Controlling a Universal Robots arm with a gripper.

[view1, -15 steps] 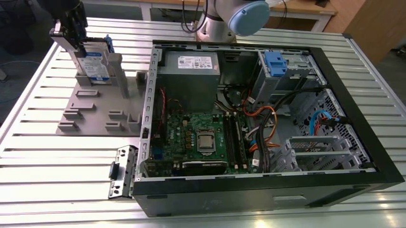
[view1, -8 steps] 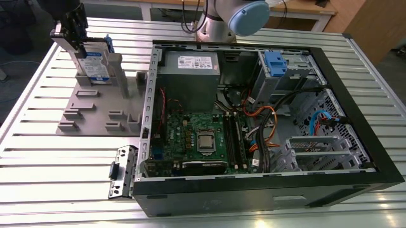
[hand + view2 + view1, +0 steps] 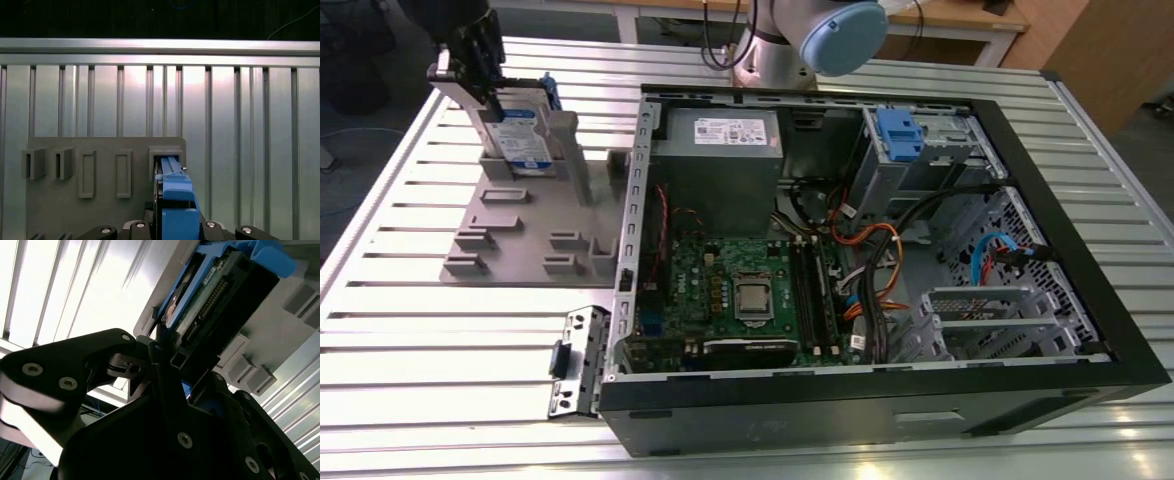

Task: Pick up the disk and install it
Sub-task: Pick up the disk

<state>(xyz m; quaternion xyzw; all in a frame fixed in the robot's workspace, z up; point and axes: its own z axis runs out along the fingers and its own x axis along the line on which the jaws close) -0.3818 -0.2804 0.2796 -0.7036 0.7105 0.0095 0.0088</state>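
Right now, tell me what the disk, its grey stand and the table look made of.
The disk: silvery body, probably metal, under a paper-like label, with a smooth bright blue frame that looks like plastic. The grey stand: matte moulded or printed plastic, no shine. The table: bare aluminium slats, going by the streaky glare.

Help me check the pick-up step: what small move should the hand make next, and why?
Probably a short straight lift, if the grip is firm. The hand sits at the top edge of the flat silver hard drive with the blue plastic frame, which stands upright in a slot of the grey plastic holder; pulling along the slot should free it without jamming.
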